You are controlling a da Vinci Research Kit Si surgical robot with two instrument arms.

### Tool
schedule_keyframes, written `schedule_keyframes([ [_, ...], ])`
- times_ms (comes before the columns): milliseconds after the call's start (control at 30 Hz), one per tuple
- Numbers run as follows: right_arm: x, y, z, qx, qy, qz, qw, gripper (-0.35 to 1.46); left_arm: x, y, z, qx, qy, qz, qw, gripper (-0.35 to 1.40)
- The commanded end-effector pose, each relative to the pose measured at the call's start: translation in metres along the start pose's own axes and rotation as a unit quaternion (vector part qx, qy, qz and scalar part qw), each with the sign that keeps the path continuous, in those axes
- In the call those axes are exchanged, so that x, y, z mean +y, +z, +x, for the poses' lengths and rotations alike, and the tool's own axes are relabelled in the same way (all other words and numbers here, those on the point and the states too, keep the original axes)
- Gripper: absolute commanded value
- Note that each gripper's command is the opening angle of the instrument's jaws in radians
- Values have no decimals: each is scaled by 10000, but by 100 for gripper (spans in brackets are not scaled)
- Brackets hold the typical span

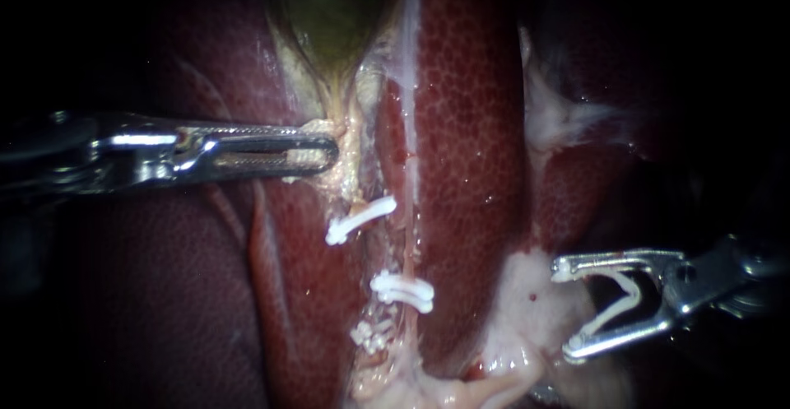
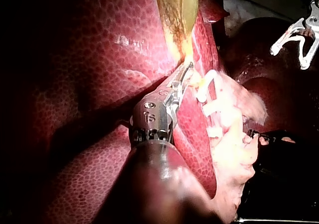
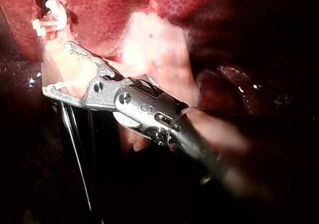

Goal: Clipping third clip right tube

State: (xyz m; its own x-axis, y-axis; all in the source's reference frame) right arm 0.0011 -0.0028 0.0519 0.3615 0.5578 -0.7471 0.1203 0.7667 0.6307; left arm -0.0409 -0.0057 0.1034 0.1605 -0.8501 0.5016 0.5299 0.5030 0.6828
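My left instrument (image 1: 327, 152) comes in from the left, its jaws shut on pale tissue at the narrow lower end of the greenish gallbladder (image 1: 329, 6); the left wrist view shows the same grip (image 2: 185, 74). Below it a thin tube (image 1: 409, 236) runs down the liver groove. White clips sit here: one upper clip (image 1: 360, 220), two side by side across the thin tube (image 1: 403, 290), a small cluster of clip ends lower (image 1: 370, 335). My right instrument (image 1: 566, 310) stands to the right of the tubes, apart from them, jaws wide with an open white clip (image 1: 617, 306) seated between them. It also shows in its wrist view (image 3: 56, 67).
Dark red liver (image 1: 469, 129) lies on both sides of the groove. Pale fatty tissue (image 1: 518, 294) lies between my right instrument's jaws and the tubes, and more of it (image 1: 559, 117) higher up on the right.
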Motion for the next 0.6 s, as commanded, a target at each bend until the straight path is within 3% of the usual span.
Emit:
schedule_keyframes([
  [33, 0, 0, 0, -1, 1, -1, 10000, 60, 0, 0, 0, 0, 0, -1, 10000, -20],
  [600, 1, 1, 0, 0, 3, -5, 10000, 60, 4, -11, -8, 29, -12, 61, 10000, -20],
])
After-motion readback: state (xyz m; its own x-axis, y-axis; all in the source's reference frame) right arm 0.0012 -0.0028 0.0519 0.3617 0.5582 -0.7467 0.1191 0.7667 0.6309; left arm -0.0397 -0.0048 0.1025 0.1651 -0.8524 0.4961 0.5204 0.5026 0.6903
